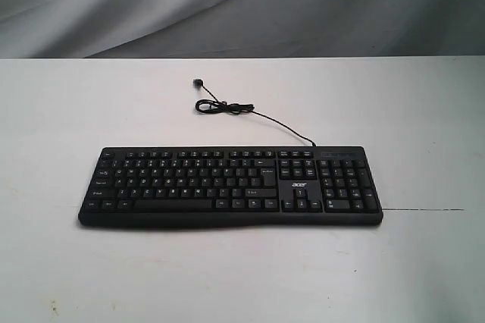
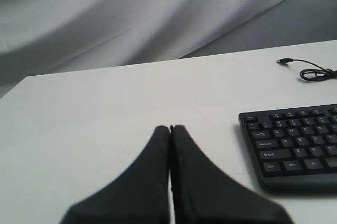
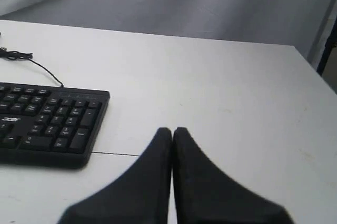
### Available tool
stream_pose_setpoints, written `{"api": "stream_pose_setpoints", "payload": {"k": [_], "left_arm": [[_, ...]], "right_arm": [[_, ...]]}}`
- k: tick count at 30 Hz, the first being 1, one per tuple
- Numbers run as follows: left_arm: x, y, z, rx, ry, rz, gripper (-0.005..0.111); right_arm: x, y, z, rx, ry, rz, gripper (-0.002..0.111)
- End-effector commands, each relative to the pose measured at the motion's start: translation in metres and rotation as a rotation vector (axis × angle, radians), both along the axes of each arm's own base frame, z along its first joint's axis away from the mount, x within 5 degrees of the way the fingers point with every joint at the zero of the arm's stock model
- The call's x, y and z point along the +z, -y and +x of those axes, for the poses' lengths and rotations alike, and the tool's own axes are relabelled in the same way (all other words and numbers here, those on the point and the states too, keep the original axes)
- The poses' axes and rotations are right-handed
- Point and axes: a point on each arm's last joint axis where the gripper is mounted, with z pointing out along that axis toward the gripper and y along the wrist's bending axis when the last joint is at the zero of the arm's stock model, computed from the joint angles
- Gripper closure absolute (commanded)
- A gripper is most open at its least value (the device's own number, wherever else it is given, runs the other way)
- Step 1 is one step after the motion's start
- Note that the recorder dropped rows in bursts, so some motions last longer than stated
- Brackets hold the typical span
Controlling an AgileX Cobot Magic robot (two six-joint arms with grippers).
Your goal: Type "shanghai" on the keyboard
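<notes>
The black keyboard (image 1: 231,185) lies flat in the middle of the white table, number pad on the right, with a white "acer" logo (image 1: 300,185). Its thin cable (image 1: 227,107) coils behind it. Neither arm shows in the exterior view. In the left wrist view my left gripper (image 2: 169,128) is shut and empty, hovering over bare table beside the keyboard's Ctrl and Shift end (image 2: 292,150). In the right wrist view my right gripper (image 3: 172,129) is shut and empty, off the number-pad end (image 3: 63,124).
The white table (image 1: 242,277) runs wide on all sides, with a thin dark seam (image 1: 424,210) to the right of the keyboard. A grey cloth backdrop (image 1: 242,4) hangs behind. The cable's plug (image 1: 197,83) lies loose on the table.
</notes>
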Motion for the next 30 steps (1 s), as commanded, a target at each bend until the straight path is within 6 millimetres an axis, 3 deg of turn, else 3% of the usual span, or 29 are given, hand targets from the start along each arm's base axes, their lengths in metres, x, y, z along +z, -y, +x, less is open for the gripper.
{"api": "stream_pose_setpoints", "payload": {"k": [1, 4, 5, 10, 13, 19, 23, 26, 30], "left_arm": [[0.0, 0.001, 0.0, -0.008, 0.01, -0.005, 0.107], [0.0, 0.001, 0.0, -0.008, 0.01, -0.005, 0.107], [0.0, 0.001, 0.0, -0.008, 0.01, -0.005, 0.107], [0.0, 0.001, 0.0, -0.008, 0.01, -0.005, 0.107], [0.0, 0.001, 0.0, -0.008, 0.01, -0.005, 0.107], [0.0, 0.001, 0.0, -0.008, 0.01, -0.005, 0.107], [0.0, 0.001, 0.0, -0.008, 0.01, -0.005, 0.107], [0.0, 0.001, 0.0, -0.008, 0.01, -0.005, 0.107], [0.0, 0.001, 0.0, -0.008, 0.01, -0.005, 0.107]], "right_arm": [[0.02, -0.003, -0.004, 0.014, 0.015, 0.066, 0.108], [0.047, -0.003, -0.008, 0.018, 0.064, 0.061, 0.108], [0.068, -0.003, -0.008, 0.018, 0.091, 0.055, 0.108], [0.145, -0.003, 0.018, 0.022, 0.097, 0.072, 0.108], [0.167, -0.004, 0.033, 0.025, 0.085, 0.088, 0.108], [0.157, -0.008, 0.046, 0.061, -0.039, 0.112, 0.108], [0.14, -0.022, 0.071, 0.144, -0.204, 0.148, 0.108], [0.125, -0.04, 0.088, 0.23, -0.346, 0.149, 0.108], [0.113, -0.08, 0.117, 0.397, -0.504, 0.061, 0.108]]}}
